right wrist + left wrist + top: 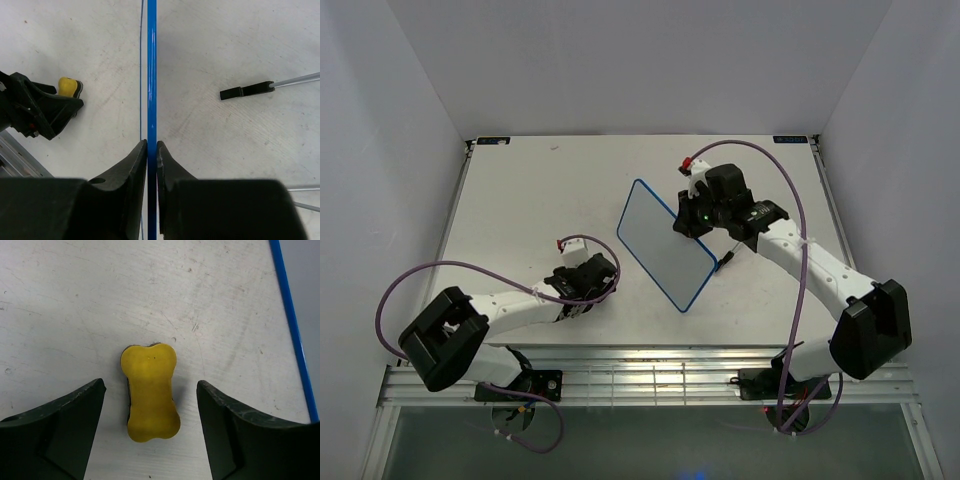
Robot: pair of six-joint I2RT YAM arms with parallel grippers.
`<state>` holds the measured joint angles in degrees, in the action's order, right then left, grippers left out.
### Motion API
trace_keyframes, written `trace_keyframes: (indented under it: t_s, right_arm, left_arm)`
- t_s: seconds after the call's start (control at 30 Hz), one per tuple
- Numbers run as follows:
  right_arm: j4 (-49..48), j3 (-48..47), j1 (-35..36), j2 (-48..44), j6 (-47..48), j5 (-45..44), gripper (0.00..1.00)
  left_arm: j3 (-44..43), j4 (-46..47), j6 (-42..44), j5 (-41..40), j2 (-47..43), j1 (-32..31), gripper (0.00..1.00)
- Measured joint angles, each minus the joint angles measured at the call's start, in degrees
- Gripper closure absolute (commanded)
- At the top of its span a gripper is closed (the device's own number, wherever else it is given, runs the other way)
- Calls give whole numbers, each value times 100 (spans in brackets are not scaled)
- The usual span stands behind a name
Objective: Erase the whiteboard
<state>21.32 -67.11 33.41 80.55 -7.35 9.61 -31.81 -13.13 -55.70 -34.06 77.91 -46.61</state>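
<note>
Found left gripper [151,384] open astride yellow eraser [151,397]; right gripper [151,146] pinching whiteboard [665,243] by blue edge. Face judged clean: lift left straight up without nudging eraser.

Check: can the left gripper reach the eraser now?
Likely yes. The left gripper stands open with the eraser lying free on the table between its fingers; the whiteboard is off to one side.
</note>
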Motion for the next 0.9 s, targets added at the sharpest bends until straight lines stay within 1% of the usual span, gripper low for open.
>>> trace_keyframes:
  t_s: [0.07,0.1,0.17,0.3,0.4,0.43,0.5,0.57,0.7,0.9]
  right_arm:
    - [59,-52,-22,55,74,11,81]
    - [90,-74,-33,94,107,24,80]
    - [140,-111,-46,184,157,52,80]
    - [151,-199,-44,367,160,153,81]
    - [168,-267,-46,452,164,238,80]
    - [175,-286,-46,472,170,264,82]
    - [166,-304,-46,505,179,326,92]
    - [162,-332,-46,511,140,468,92]
    - [153,-345,-39,509,138,474,92]
    - [411,-520,-28,487,197,420,92]
  left_arm:
    - [-26,-66,17,26,-11,0,12]
    - [-44,-129,24,50,-22,0,9]
    - [-72,-269,33,94,-83,0,7]
    - [-210,-686,46,138,-400,0,2]
    - [-413,-988,63,138,-734,0,2]
    - [-481,-1078,66,133,-859,0,2]
    - [-601,-1224,81,118,-1086,0,2]
    - [-680,-1364,85,96,-1296,0,2]
    - [-826,-1727,186,74,-1591,0,2]
    - [-1333,-2253,697,103,-1897,2,2]
